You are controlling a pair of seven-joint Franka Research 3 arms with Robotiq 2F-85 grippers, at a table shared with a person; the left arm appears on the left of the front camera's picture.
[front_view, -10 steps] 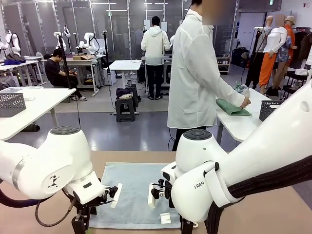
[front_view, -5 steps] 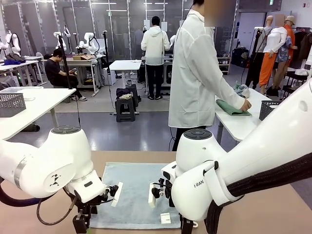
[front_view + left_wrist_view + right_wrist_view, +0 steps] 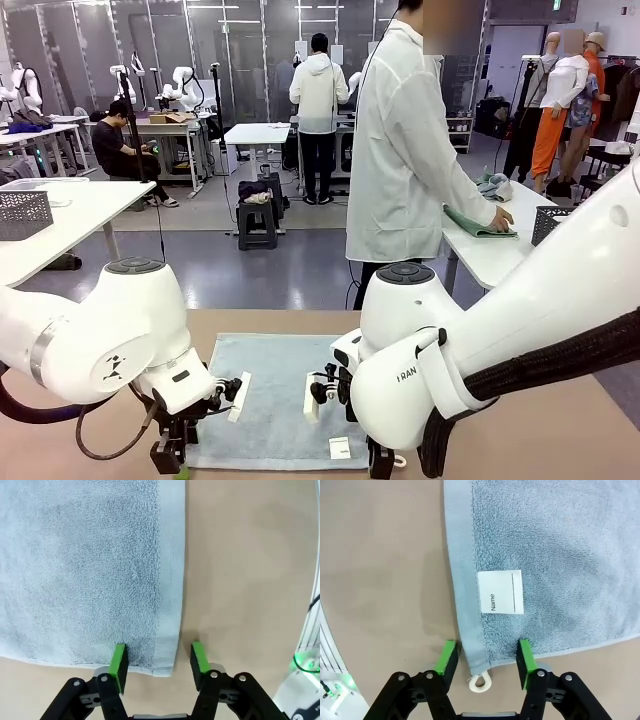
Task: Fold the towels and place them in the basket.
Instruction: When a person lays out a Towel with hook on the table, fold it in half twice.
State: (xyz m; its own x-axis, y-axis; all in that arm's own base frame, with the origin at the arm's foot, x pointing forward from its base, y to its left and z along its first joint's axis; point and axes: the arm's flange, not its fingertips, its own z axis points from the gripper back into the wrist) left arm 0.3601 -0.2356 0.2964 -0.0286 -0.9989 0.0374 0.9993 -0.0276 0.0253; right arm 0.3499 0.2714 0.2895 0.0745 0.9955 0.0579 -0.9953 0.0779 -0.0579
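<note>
A pale blue-grey towel [image 3: 270,395] lies flat on the tan table [image 3: 560,440], its near edge toward me. My left gripper [image 3: 168,462] is down at the towel's near left corner. In the left wrist view its green pads [image 3: 118,661] straddle that corner [image 3: 165,655], open, one pad on the terry and one on bare table. My right gripper [image 3: 380,462] is at the near right corner. Its pads [image 3: 525,663] stand open on either side of the hem, by the cream loop [image 3: 479,682] and the white label [image 3: 501,592]. No basket is in view on my table.
A person in a white coat [image 3: 405,150] stands at the far side, turned to another table, with a hand on a green cloth [image 3: 478,224]. Dark lattice bins [image 3: 22,212] [image 3: 552,222] sit on neighbouring tables. Bare tabletop runs either side of the towel.
Both grippers have stayed at the towel's near corners and their jaws have narrowed. The person's hand has pressed down on the green cloth.
</note>
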